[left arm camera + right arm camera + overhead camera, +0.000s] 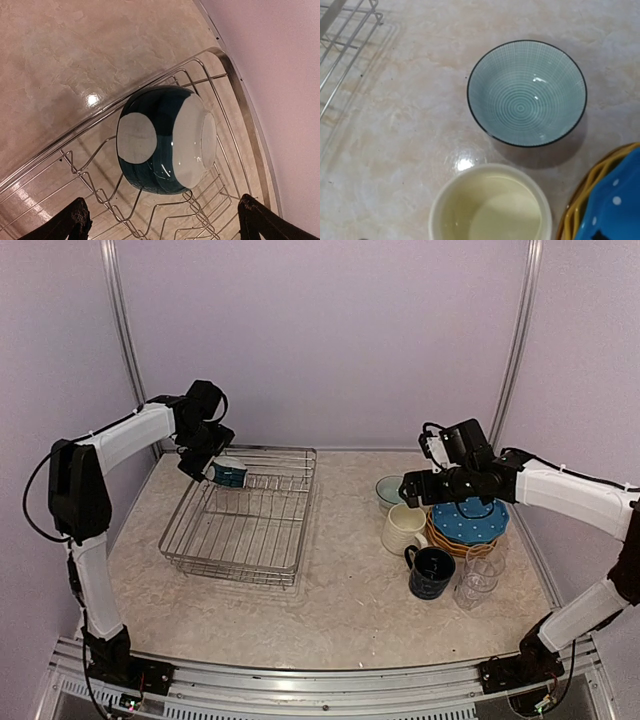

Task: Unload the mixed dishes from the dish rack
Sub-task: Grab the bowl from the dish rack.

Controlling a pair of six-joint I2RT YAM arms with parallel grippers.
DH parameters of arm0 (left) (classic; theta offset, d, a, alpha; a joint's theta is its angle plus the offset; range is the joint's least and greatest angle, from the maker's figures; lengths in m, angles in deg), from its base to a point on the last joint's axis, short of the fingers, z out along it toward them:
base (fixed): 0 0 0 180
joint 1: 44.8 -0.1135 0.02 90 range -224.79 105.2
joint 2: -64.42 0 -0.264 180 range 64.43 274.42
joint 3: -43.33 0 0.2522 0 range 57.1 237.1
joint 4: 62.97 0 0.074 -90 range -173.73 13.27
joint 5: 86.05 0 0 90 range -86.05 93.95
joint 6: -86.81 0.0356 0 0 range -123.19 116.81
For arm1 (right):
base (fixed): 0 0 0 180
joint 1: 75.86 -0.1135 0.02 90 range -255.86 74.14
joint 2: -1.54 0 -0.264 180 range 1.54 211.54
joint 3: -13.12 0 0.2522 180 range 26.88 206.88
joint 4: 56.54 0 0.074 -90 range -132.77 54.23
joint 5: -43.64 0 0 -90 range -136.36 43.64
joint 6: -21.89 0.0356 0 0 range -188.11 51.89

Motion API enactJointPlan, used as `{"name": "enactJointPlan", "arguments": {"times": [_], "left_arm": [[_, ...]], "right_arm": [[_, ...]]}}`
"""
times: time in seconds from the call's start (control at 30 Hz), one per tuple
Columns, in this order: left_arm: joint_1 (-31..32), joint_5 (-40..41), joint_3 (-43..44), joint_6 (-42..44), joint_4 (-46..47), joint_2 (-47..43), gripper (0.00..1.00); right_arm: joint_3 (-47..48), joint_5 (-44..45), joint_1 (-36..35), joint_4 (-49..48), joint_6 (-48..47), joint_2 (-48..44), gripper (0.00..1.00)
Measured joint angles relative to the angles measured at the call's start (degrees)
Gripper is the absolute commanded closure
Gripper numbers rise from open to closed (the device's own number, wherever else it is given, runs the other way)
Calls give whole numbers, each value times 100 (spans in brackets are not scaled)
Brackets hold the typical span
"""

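We're starting at the left gripper. Its two fingers are standing wide apart, gripping nothing, and hanging just short of one dark blue bowl with big white patches. That bowl is lying on its side among the prongs in the far left corner of the dish rack, and it's the only dish we're counting in there.

Over to the right gripper. It's hovering above the table, and its fingers are wide apart. Beneath it we're counting one pale green bowl and one cream mug, near each other.

Further out we're seeing one navy mug, two clear glasses, and one blue dotted plate topping the yellow-orange plates. There are probably several of those, but they're too edge-on to count.
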Motion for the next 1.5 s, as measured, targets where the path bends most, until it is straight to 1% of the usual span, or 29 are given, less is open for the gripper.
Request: {"name": "enactJointPlan", "arguments": {"times": [0.17,0.23,0.4,0.87,1.13,1.2,1.27,1.33,1.5], "left_arm": [[15,306,568,-57,-264,490,1],[17,363,640,-96,-302,599,1],[26,393,647,-249,-358,800,1],[22,391,828,-289,-179,1270,2],[9,389,828,-258,22,1311,13],[9,385,828,-234,81,1311,19],[2,380,828,-205,96,1311,30],[-4,393,828,-203,179,1283,38],[-24,302,688,-116,442,1204,49]], "right_arm": [[-122,68,0,-52,-2,-186,4],[-173,94,0,-76,-2,-247,4],[-258,109,0,-105,-2,-334,4],[-374,107,0,-225,4,-417,3],[-420,92,0,-229,24,-417,3],[-420,87,0,-229,26,-417,3],[-420,85,0,-229,33,-417,3],[-420,85,0,-229,42,-417,3],[-420,63,0,-232,66,-417,3]]}}
